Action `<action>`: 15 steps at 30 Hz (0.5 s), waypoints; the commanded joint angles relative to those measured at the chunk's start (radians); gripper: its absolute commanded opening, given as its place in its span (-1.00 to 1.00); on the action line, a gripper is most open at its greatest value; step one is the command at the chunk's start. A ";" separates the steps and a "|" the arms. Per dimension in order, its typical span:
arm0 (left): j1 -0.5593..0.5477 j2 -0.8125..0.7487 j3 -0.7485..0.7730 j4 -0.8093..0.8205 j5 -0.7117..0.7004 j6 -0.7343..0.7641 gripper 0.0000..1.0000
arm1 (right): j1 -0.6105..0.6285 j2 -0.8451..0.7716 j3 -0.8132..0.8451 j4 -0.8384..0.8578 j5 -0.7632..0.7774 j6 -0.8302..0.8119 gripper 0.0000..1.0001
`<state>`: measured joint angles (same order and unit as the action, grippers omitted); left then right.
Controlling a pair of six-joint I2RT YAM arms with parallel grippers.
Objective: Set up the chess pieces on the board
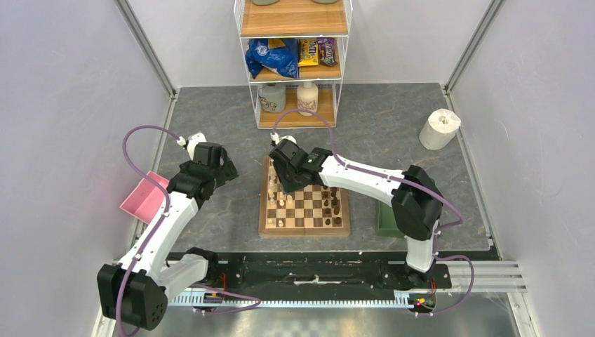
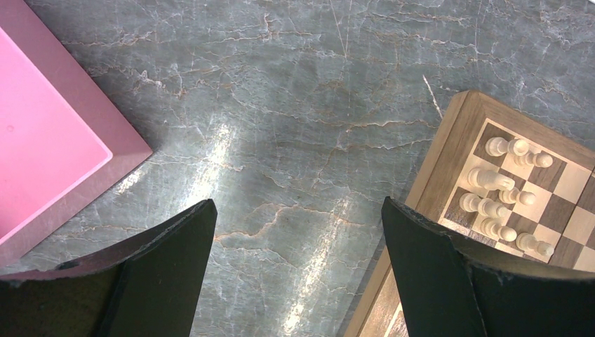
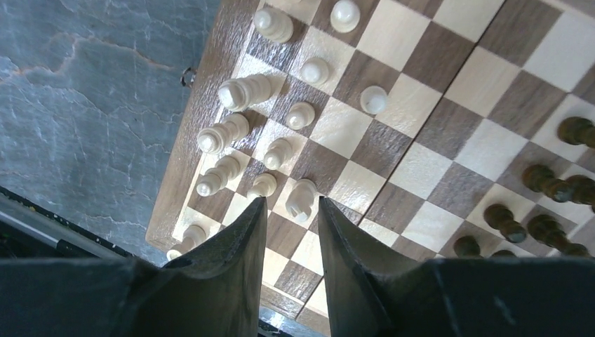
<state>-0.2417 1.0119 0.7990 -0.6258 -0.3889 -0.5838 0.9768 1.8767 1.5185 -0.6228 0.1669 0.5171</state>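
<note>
The board lies at the table's middle, with cream chess pieces on its left squares and dark ones on its right. In the right wrist view cream pieces stand mostly in the two columns by the board's border, and dark pieces stand opposite. My right gripper hovers over that cream side, open by a narrow gap; one cream piece stands free just beyond its fingertips. My left gripper is wide open over bare table left of the board, holding nothing.
A pink tray sits at the left edge, close to the left arm. A green tray lies right of the board under the right arm. A wire shelf rack stands at the back, a paper roll at back right.
</note>
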 commanded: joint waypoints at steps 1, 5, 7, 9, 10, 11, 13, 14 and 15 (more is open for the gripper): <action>0.005 -0.009 0.000 0.026 -0.006 -0.028 0.90 | 0.005 0.027 0.003 -0.001 -0.046 0.013 -0.19; 0.005 -0.004 0.002 0.026 -0.006 -0.028 0.89 | 0.005 0.051 0.006 -0.009 -0.054 0.014 -0.19; 0.005 -0.004 0.002 0.026 -0.007 -0.028 0.89 | 0.005 0.057 0.005 -0.016 -0.053 0.012 -0.20; 0.005 -0.003 0.002 0.026 -0.007 -0.029 0.89 | 0.005 0.062 0.005 -0.023 -0.056 0.011 -0.20; 0.005 -0.003 0.002 0.027 -0.007 -0.028 0.89 | 0.005 0.064 0.001 -0.023 -0.058 0.012 -0.20; 0.005 -0.003 0.002 0.026 -0.007 -0.028 0.89 | 0.005 0.065 -0.001 -0.022 -0.060 0.012 -0.21; 0.005 -0.001 0.003 0.026 -0.005 -0.028 0.89 | 0.005 0.069 -0.004 -0.023 -0.066 0.011 -0.24; 0.005 0.000 0.002 0.026 -0.005 -0.028 0.89 | 0.005 0.071 -0.005 -0.022 -0.066 0.010 -0.26; 0.005 0.001 0.002 0.027 -0.005 -0.028 0.89 | 0.005 0.072 -0.004 -0.023 -0.066 0.010 -0.28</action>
<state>-0.2417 1.0122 0.7990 -0.6258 -0.3889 -0.5838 0.9798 1.9354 1.5185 -0.6445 0.1108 0.5236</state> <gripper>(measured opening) 0.949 0.376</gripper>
